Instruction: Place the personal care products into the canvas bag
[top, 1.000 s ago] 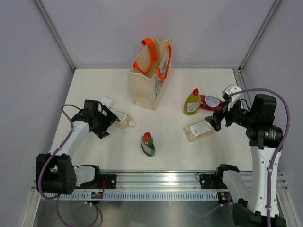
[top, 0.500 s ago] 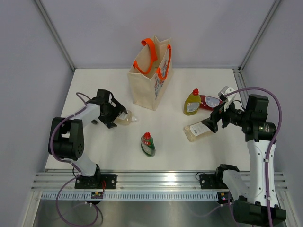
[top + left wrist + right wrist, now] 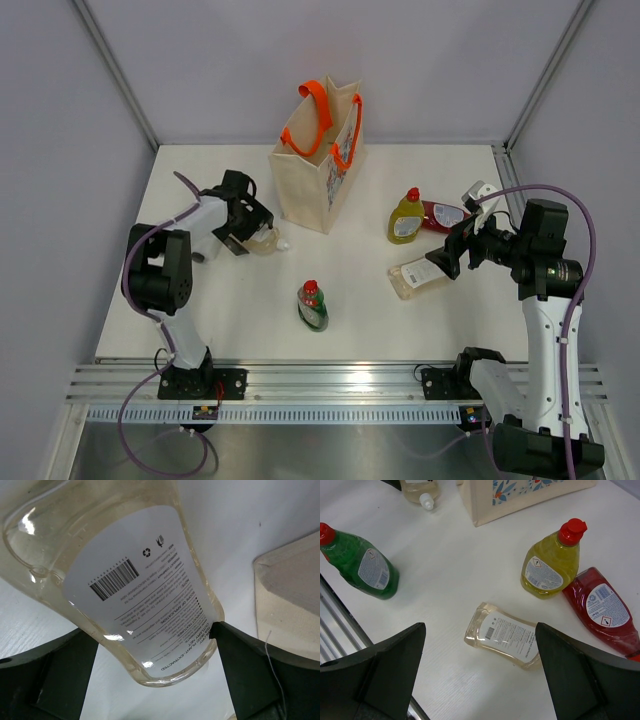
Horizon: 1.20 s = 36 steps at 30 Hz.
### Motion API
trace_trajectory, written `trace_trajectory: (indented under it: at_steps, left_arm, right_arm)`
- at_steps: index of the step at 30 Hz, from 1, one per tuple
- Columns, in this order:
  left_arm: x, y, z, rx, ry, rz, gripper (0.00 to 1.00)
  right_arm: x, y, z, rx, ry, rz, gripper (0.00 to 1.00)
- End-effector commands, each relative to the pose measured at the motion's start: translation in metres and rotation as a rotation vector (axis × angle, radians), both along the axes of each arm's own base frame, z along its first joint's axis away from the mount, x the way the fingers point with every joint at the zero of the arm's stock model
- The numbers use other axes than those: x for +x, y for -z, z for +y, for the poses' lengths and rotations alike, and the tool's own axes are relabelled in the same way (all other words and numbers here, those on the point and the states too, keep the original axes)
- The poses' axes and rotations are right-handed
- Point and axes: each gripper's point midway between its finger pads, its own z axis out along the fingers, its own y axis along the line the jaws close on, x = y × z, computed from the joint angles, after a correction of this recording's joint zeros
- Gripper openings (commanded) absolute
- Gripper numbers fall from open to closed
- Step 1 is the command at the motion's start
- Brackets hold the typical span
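My left gripper is open around the base end of a clear bottle with pale liquid and a white label, just left of the beige canvas bag. Out to the right, my other gripper hangs open above a second clear bottle lying flat, touching nothing. A yellow-green bottle stands upright beside a red bottle lying down. The green bottle with a red cap rests mid-table.
The bag stands upright and open-topped at the back centre, its orange handles up. A metal rail runs along the near table edge. Grey walls close in the left, back and right sides.
My left gripper has swung in toward the bag and lowered around the clear bottle, shifting it slightly away from the near edge. The right gripper edged left over its bottle, then held still.
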Motion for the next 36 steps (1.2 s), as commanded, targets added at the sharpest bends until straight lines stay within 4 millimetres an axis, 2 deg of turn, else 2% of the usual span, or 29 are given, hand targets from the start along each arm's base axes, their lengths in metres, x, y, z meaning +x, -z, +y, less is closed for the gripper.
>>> trace_trajectory:
  at_steps: [1,5,8,10,14,17,19,21,22,27,28,29,30,32,36]
  left_arm:
    - [-0.049,0.042,0.046,0.237,-0.029,0.242,0.99]
    - [-0.052,0.043,0.047,0.246,-0.029,0.284,0.98]
    - [-0.053,0.044,0.050,0.269,-0.027,0.306,0.92]
    - [-0.062,0.047,0.056,0.304,-0.005,0.367,0.90]
    - [-0.060,0.039,0.065,0.369,0.032,0.415,0.90]
    - [-0.058,0.036,0.067,0.385,0.068,0.403,0.66]
    - [-0.053,0.032,0.068,0.392,0.095,0.393,0.54]
    - [-0.043,0.026,0.070,0.411,0.122,0.376,0.51]
    - [-0.041,0.024,0.071,0.422,0.162,0.372,0.46]
    - [-0.018,0.005,0.071,0.448,0.300,0.269,0.46]
    - [-0.020,0.005,0.070,0.445,0.365,0.260,0.46]
    - [-0.010,0.004,0.059,0.396,0.406,0.196,0.48]
    - [-0.007,-0.006,0.056,0.385,0.430,0.150,0.51]
    - [-0.003,-0.009,0.051,0.373,0.501,0.101,0.59]
    - [-0.004,-0.011,0.047,0.384,0.594,0.128,0.65]
  right_arm:
    - [0.002,-0.013,0.006,0.026,-0.029,-0.039,0.99]
    - [0.001,-0.015,0.006,0.032,-0.029,-0.039,1.00]
    - [0.001,-0.017,0.006,0.039,-0.025,-0.035,1.00]
    - [0.001,-0.018,0.007,0.044,-0.023,-0.036,1.00]
    - [0.000,-0.020,0.009,0.062,-0.028,-0.032,1.00]
    - [-0.003,-0.021,0.011,0.078,-0.032,-0.025,0.99]
    - [-0.006,-0.024,0.014,0.091,-0.042,-0.027,1.00]
    - [-0.009,-0.027,0.017,0.104,-0.057,-0.030,1.00]
    - [-0.012,-0.028,0.018,0.109,-0.061,-0.029,1.00]
    - [-0.020,-0.037,0.023,0.127,-0.091,-0.040,0.99]
    - [-0.022,-0.038,0.025,0.132,-0.097,-0.039,0.99]
    - [-0.024,-0.039,0.027,0.144,-0.108,-0.034,0.99]
    - [-0.026,-0.040,0.028,0.149,-0.112,-0.033,0.99]
    - [-0.029,-0.041,0.030,0.163,-0.122,-0.026,1.00]
    - [-0.034,-0.043,0.033,0.178,-0.136,-0.026,1.00]
